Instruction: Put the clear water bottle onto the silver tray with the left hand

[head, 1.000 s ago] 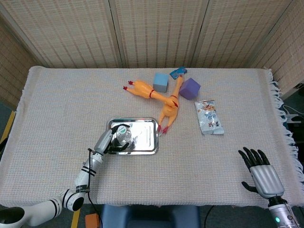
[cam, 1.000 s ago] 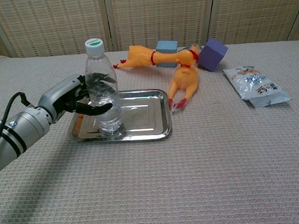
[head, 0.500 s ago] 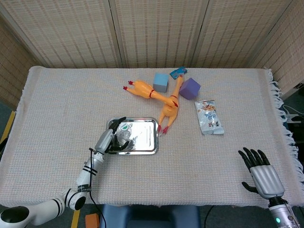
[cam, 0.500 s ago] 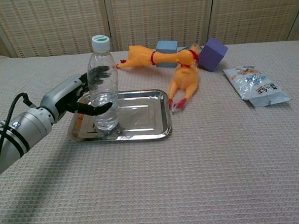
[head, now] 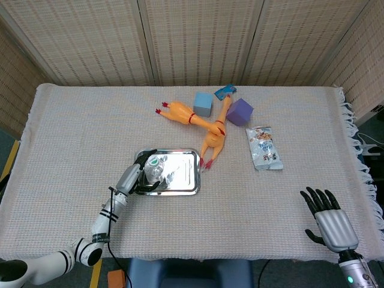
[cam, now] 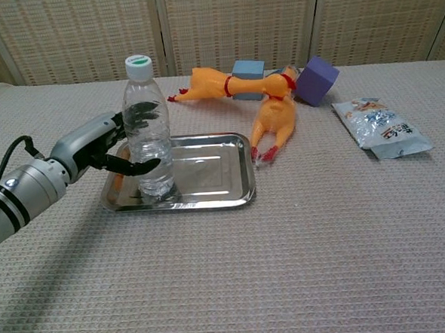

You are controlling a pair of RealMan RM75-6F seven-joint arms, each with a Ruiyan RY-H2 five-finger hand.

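Note:
The clear water bottle (head: 155, 165) (cam: 146, 130) with a white and green cap stands upright on the left part of the silver tray (head: 183, 172) (cam: 208, 171). My left hand (head: 132, 176) (cam: 93, 149) is just left of the bottle. Its fingers are spread loosely around the bottle's sides, with the thumb in front and the others behind, and they seem to be off the plastic. My right hand (head: 327, 219) hangs by the table's front right edge with fingers apart and nothing in it; the chest view does not show it.
Two orange rubber chickens (head: 212, 135) (cam: 274, 118) lie just behind and to the right of the tray. A blue cube (head: 203, 104), a purple cube (head: 239, 111) and a snack packet (head: 264, 147) lie further back and right.
The bottle is still about upright on the tray. My left hand's fingers have spread and the hand has drawn a little to the left. The right hand is unchanged.

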